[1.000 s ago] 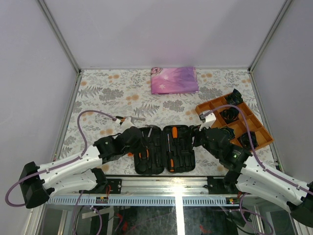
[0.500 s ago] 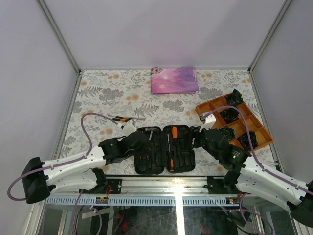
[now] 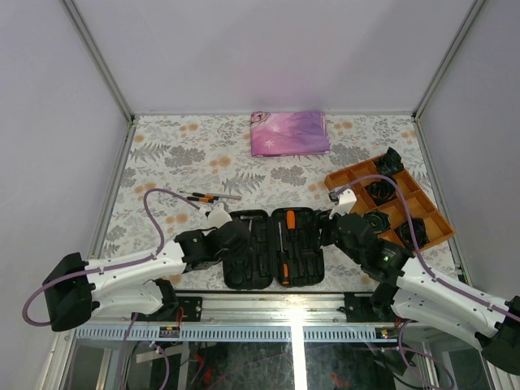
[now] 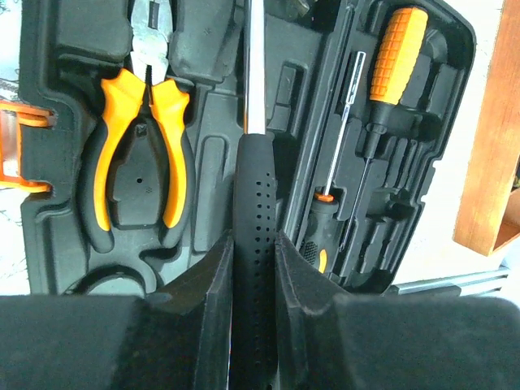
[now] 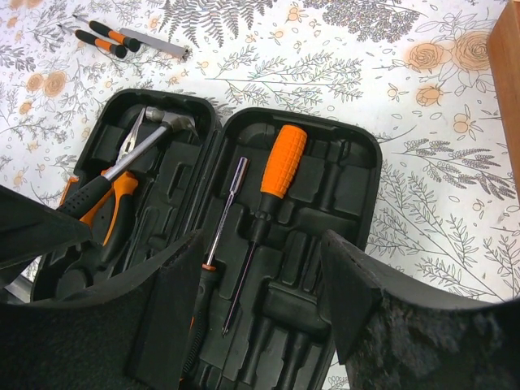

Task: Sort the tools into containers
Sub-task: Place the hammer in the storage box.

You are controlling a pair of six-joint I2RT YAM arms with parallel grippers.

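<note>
Left wrist view: your left end effector [image 4: 253,268] clamps hammer [image 4: 255,179] handle over case [image 4: 211,154], lower centre, not yet released. Pliers [image 4: 172,154], two screwdrivers [image 4: 396,53] slotted. Right end effector [image 5: 260,280] wide, empty. You have loose tools [image 5: 110,34] left on worktop [image 5: 390,106], upper left of right wrist view.

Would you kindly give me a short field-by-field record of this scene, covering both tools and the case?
left tool: shut on the hammer handle, over the left half of the case
right tool: open, empty, by the case's right edge
case: open, lying flat
left half: pliers in their slot
right half: orange-handled screwdriver and slim screwdriver in slots
outside case: loose tools beyond it
other: orange tray at right; pink cloth at far edge
</note>
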